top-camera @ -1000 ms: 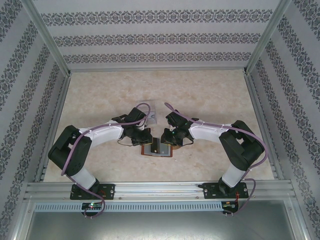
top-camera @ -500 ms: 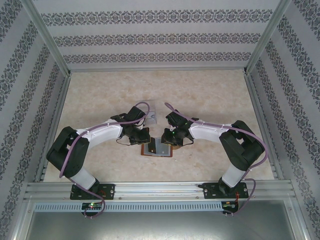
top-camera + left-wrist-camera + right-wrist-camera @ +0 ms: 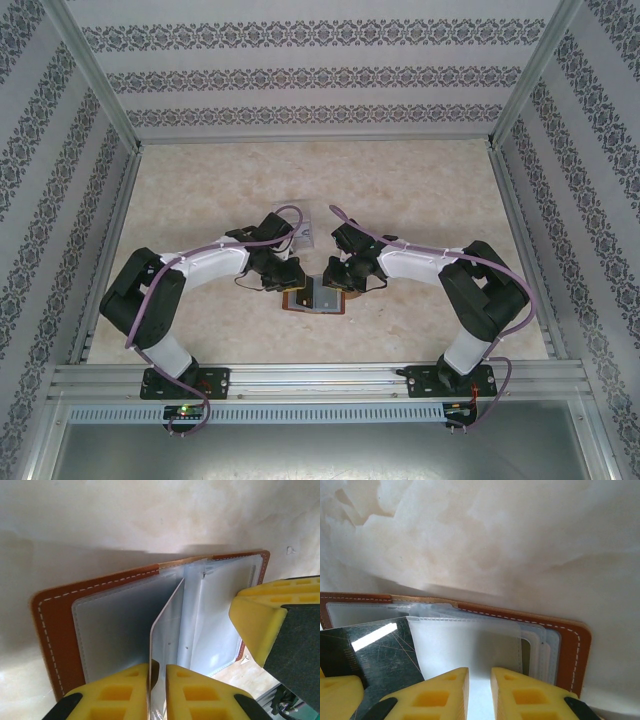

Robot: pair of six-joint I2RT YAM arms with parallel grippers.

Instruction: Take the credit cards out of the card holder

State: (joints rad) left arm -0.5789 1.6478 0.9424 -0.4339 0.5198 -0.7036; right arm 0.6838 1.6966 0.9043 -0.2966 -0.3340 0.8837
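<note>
A credit card (image 3: 165,625), pale on one face and dark and glossy on the other, stands tilted up on edge out of the grey-blue sleeves of the open card holder (image 3: 55,625). The holder lies flat on the marbled table (image 3: 150,510) between the two arms, toward the near side. The left hand (image 3: 157,677) sits narrow about the card's near edge, one yellow finger on each side; whether it pinches the card or merely flanks it cannot be told. The right hand (image 3: 479,680), also narrow, stands slightly open over the face of a clear sleeve (image 3: 465,640) on the side of the holder nearer the right arm, apparently pinning the holder down. The card looks thin, light and stiff, with slick faces. A grip across its flat sides near a free edge, pulled in line with the slot, should serve best, since twisting could bend it or let it slip. The holder looks light and soft, its plastic leaves floppy, and would probably lift with the card unless held. How many more cards sit in the sleeves cannot be made out.
</note>
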